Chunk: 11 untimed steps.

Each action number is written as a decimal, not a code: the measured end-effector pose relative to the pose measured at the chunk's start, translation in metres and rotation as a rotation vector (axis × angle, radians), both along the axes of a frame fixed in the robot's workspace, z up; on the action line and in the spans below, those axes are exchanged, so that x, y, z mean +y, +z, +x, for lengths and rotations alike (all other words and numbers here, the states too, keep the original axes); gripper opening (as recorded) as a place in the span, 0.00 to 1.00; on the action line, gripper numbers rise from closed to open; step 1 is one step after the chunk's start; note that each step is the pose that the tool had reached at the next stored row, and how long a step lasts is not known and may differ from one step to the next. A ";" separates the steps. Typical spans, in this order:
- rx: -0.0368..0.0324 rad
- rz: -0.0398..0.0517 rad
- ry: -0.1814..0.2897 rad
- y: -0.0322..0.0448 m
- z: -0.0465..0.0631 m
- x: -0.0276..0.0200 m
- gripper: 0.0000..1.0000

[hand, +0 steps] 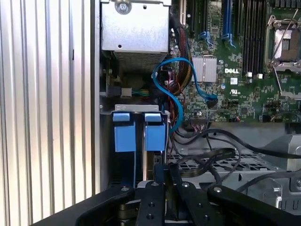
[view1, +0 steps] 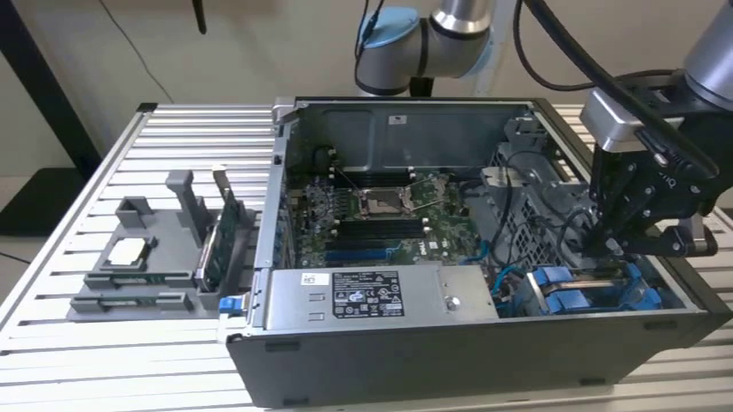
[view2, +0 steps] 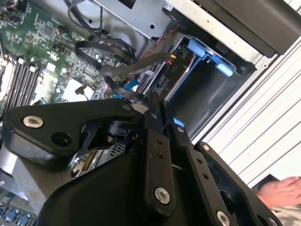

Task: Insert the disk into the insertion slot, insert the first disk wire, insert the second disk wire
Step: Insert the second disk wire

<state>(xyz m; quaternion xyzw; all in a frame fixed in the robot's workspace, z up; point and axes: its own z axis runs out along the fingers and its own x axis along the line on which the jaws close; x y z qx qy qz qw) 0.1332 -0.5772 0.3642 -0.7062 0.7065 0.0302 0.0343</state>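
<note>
Hanging over the open computer case (view1: pixel 481 232) in the exterior view, the gripper (view1: pixel 619 245) sits low at the exterior view's right, just above the insertion slot (view1: pixel 596 292) with its blue rails, likely placed to work in the bay.

Second wrist view: the jaws look pressed nearly together, tips near a dark cable bundle (view2: pixel 122 70); whether they pinch anything, cannot tell. A hand (view2: pixel 282 193) rests beyond the case.

First wrist view: blue carrier tabs (hand: pixel 138 132) stand in the slot, so the disk seems seated; blue cable (hand: pixel 174 89) loops beside.
</note>
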 end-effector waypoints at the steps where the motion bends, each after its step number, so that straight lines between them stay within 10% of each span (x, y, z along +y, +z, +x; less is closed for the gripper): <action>1: 0.0000 0.0002 0.000 -0.0011 0.000 -0.0002 0.16; 11: 0.0000 0.0003 0.000 -0.0050 0.002 -0.0005 0.16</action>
